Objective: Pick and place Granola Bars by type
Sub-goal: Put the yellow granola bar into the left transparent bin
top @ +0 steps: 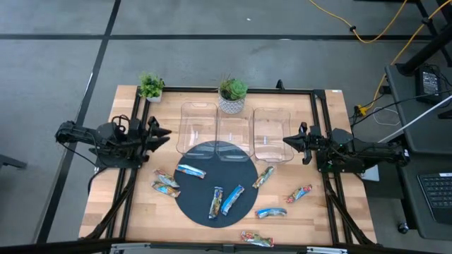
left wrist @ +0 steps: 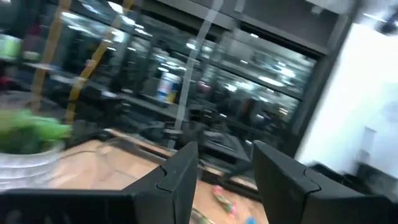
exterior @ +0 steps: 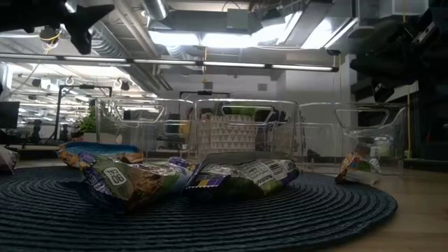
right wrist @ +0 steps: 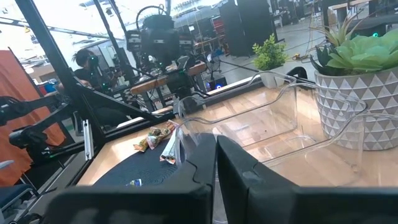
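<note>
Tabletop (top: 134, 212): Granola Bars (top: 231, 200) between distant jaws

Granola Bars (exterior: 175, 178) spread on and around dark mat (exterior: 315, 217); 3 clear bins (exterior: 245, 133) behind.

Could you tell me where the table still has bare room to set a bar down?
The three clear bins are empty. Bare wood lies left of them, below the small plant, and at the front left corner past the left bars. The round mat and the wood to its right are crowded with bars.
</note>
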